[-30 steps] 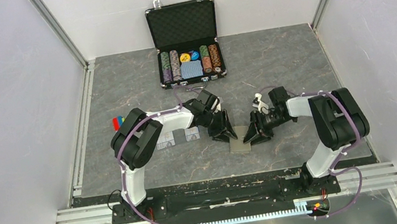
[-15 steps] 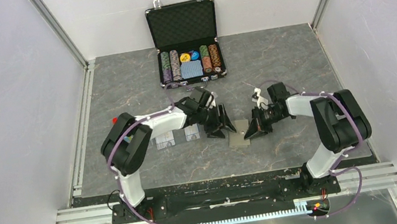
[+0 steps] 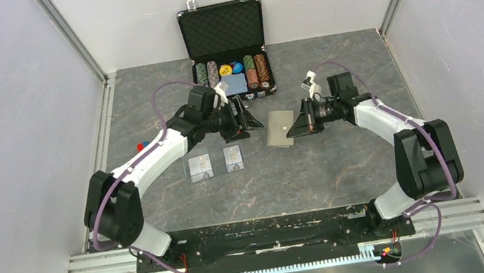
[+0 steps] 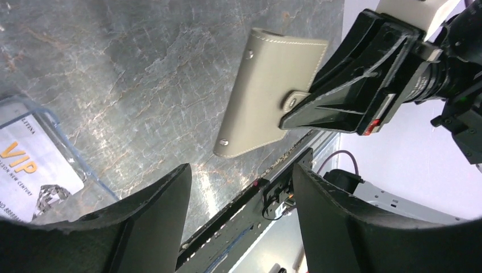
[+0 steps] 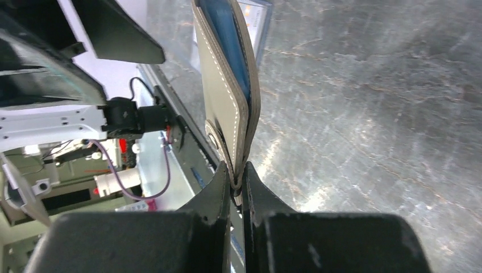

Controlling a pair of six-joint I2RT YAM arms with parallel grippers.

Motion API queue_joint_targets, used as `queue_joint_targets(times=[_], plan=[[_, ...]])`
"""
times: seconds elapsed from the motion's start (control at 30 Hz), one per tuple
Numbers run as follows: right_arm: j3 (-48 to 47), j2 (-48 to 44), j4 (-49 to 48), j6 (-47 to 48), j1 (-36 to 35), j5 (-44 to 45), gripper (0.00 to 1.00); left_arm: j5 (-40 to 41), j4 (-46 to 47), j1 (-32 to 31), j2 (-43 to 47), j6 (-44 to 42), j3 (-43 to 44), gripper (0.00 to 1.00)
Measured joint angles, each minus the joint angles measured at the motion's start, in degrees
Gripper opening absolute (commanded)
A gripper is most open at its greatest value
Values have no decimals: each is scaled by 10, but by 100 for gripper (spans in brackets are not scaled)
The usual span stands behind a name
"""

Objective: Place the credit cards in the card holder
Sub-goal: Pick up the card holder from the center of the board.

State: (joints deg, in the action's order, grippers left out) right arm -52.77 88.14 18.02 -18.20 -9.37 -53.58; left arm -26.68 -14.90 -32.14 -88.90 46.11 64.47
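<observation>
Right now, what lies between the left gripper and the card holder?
Nothing but bare tabletop: the top view shows a clear gap between the left gripper and the card holder, which the right gripper pinches.

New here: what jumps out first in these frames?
The right hand pinches the taupe card holder by its edge, held up in the middle. The left hand faces it, open and empty. An open black chip case stands at the far edge; two cards lie left of centre.

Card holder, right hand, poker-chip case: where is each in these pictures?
card holder (image 4: pixel 264 85), left wrist view, taupe outer face.
right hand (image 5: pixel 237 177), right wrist view, between fingertips pinching the card holder's edge.
poker-chip case (image 3: pixel 222 29), top external view, inside of the open lid.
</observation>
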Motion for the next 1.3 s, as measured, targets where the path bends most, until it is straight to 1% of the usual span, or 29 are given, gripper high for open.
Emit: queue_joint_targets(times=[0.13,0.33,0.4,0.63,0.67,0.73,0.77,0.83,0.9,0.93,0.97,1.03,1.1,1.17,1.23,1.3], plan=[[0,-5,-15,-25,-3,-35,0,-30,14,6,10,-1,-29,71],[1,-22,-45,-68,-16,-65,0,-85,76,5,8,6,-83,64],[2,-30,-63,-86,-20,-71,0,-101,94,5,4,10,-86,61],[21,-43,-137,-154,-32,-81,0,-141,152,-1,-4,16,-86,59],[24,-44,-145,-161,-33,-82,0,-143,157,-1,-4,16,-86,57],[30,-45,-157,-173,-37,-83,0,-145,168,-1,-4,19,-86,52],[32,-47,-162,-179,-39,-83,0,-145,173,-1,-4,22,-86,47],[36,-48,-172,-186,-42,-85,0,-147,186,-1,-4,28,-87,29],[39,-49,-177,-189,-43,-83,0,-157,198,-1,-4,35,-89,15],[40,-49,-177,-190,-43,-81,3,-160,203,-1,-4,37,-90,11],[42,-49,-178,-191,-42,-79,11,-162,209,-1,-4,38,-91,8],[44,-50,-179,-193,-42,-75,35,-166,216,-1,-4,38,-93,4],[45,-52,-178,-192,-43,-68,53,-165,217,-1,-3,38,-96,2],[46,-59,-171,-187,-44,-59,66,-156,205,-1,-1,37,-96,2],[46,-71,-157,-172,-44,-45,74,-143,181,-2,5,30,-96,2],[46,-81,-140,-155,-44,-31,78,-117,133,-3,18,11,-94,2]])
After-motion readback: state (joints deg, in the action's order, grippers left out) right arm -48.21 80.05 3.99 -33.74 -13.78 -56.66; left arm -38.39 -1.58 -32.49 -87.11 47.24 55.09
